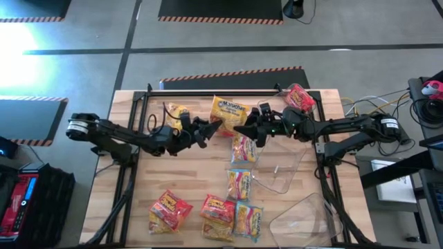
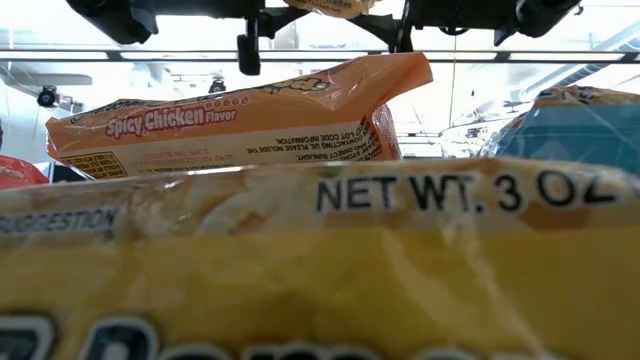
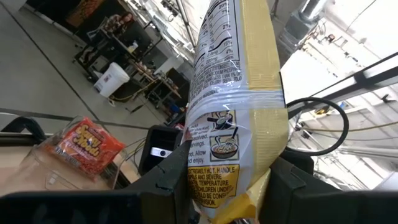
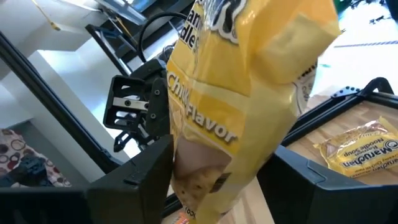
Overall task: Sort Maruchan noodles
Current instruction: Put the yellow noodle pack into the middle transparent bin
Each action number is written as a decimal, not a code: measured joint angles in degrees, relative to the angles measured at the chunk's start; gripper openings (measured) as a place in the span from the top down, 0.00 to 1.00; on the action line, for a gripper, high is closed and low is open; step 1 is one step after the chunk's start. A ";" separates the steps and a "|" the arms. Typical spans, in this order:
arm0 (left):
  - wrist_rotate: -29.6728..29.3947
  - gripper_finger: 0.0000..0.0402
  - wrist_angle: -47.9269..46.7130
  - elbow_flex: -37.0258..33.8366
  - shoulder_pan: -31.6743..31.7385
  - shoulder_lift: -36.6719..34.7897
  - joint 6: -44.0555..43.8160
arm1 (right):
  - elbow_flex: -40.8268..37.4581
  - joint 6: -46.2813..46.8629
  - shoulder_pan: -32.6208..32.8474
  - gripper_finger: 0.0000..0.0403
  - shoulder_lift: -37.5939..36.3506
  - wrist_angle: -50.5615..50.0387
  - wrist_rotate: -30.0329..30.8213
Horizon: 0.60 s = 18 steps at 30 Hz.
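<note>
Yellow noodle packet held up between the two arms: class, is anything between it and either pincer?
Nothing visible: the yellow noodle packet sits directly between the fingers of the left pincer and the right pincer.

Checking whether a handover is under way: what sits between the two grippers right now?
A yellow crinkly plastic ramen packet spans the gap between the left gripper and right gripper in the high view; both wrist views show it between each gripper's fingers.

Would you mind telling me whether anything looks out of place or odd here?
Yes: both grippers, left and right, flank one yellow noodle packet in mid-air. A red packet sits alone at the table's far right corner.
</note>
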 joint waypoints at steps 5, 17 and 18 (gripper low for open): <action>1.39 0.72 2.48 -0.17 0.40 0.95 -0.03 | 0.00 -0.34 0.00 0.59 0.00 0.01 0.02; 5.86 0.66 2.63 -0.41 0.75 0.93 0.83 | 0.00 -0.69 0.04 0.70 0.00 -0.09 -0.33; 5.96 0.64 2.53 -0.53 0.75 0.93 0.64 | 0.00 -0.89 0.04 0.70 0.00 -0.24 -0.29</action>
